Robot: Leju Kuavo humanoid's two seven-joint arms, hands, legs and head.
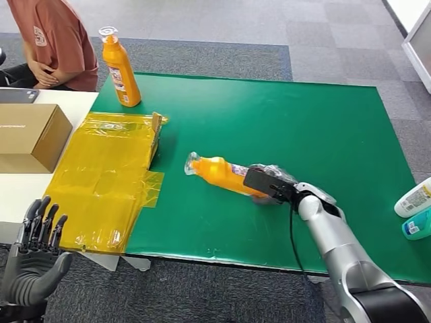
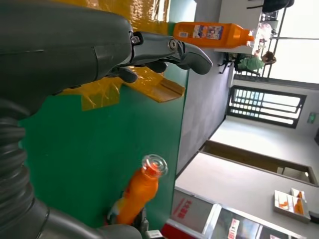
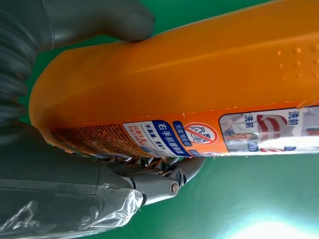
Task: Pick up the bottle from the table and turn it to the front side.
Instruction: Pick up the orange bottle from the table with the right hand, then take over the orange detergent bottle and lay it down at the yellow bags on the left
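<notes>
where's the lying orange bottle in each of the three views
Head view: the lying orange bottle is mid-table, clear cap toward the yellow sheet, its base end under the right hand.
Left wrist view: low in the picture, cap end nearest the grey floor.
Right wrist view: close up across the picture, gripped between thumb and fingers.
Shared landmark: the green table mat.

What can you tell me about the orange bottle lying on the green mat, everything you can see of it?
The lying orange bottle looks like glossy plastic, with a clear cap pointing toward the yellow sheet and a printed label along its side. It lies on its side near the middle of the green mat. The right hand grips its base end, thumb on one side, fingers on the label side.
</notes>
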